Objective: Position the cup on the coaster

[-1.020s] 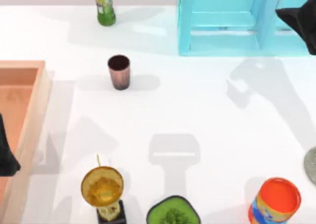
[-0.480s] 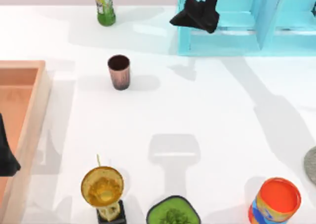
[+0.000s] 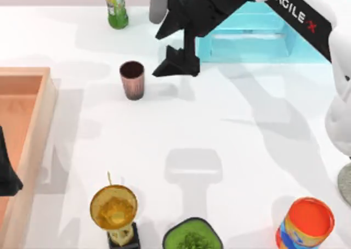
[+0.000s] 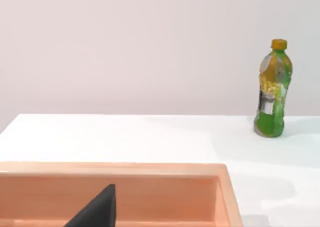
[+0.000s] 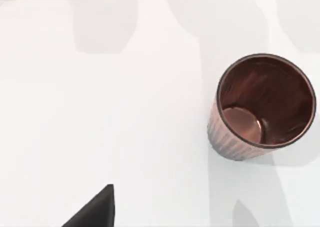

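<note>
Small pinkish-brown ribbed tumbler cup [image 3: 132, 80], dark maroon inside, slightly tapered, upright on smooth white tabletop [image 3: 230, 128]. Right gripper [image 3: 178, 64], black, angular, hovers just beside cup, toward table's right, not touching; finger state cannot tell. Speckled grey round coaster [image 3: 345, 184] well apart at right edge. Left gripper [image 3: 7, 172] parked over orange wooden tray [image 3: 38, 128]; its state cannot tell.

**A rendered test bench, not a lived-in room**

A flat white counter [image 3: 230, 150] meets a bare blank wall [image 4: 150, 47]. The arm is marked AgileX. Unrelated props lie scattered: a turquoise rack [image 3: 247, 35] just behind the right claw [image 3: 176, 62], a green bottle [image 3: 116, 6] beyond it, and a trophy [image 3: 114, 208], can [image 3: 306, 224] and wooden tray [image 3: 33, 150] well apart.
</note>
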Tool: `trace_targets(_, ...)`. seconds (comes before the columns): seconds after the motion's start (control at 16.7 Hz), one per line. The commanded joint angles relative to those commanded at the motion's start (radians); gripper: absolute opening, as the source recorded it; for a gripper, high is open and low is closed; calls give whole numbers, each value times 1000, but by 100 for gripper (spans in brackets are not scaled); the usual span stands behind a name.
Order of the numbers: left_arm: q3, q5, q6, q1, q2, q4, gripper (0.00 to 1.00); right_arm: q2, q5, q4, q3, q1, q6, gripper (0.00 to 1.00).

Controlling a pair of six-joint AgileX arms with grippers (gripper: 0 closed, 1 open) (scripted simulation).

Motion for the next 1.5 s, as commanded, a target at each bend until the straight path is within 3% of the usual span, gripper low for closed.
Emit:
trace_targets(0.48,0,0,0,0,0,0,100,34,-4,-9,27,0,-7,100)
trace_targets(0.96,0,0,0,0,0,0,100,276,34,79,237,93,88,100)
trace_targets(1.26,0,0,0,0,0,0,100,305,40,92,264,105,102,100)
trace_targets(1.5,0,0,0,0,0,0,100,305,40,92,264,105,102,70)
